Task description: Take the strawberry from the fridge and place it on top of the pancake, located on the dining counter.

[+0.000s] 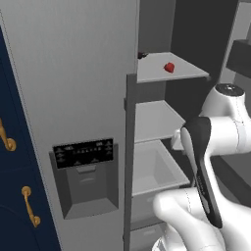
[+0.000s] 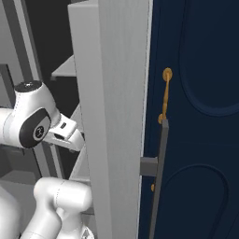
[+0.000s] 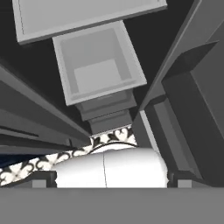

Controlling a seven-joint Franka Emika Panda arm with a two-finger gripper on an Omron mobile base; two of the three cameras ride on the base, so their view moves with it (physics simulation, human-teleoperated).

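With the tall grey fridge [image 1: 73, 98] open, your tiny red strawberry [image 1: 169, 67] rests on its upper white shelf [image 1: 166, 68], above and ahead of the downward-facing tool (whose finger spread you cannot tell here).

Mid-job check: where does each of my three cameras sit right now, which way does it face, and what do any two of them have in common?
Left base view: behind the arm's left, facing the open fridge; strawberry on an upper shelf; white arm at lower right.
Right base view: behind the arm's right, facing the fridge door's edge and a navy cabinet; arm at lower left.
Hand view: on the hand, looking down into the fridge at a drawer bin.
Shared: both base views show the fridge and the arm.
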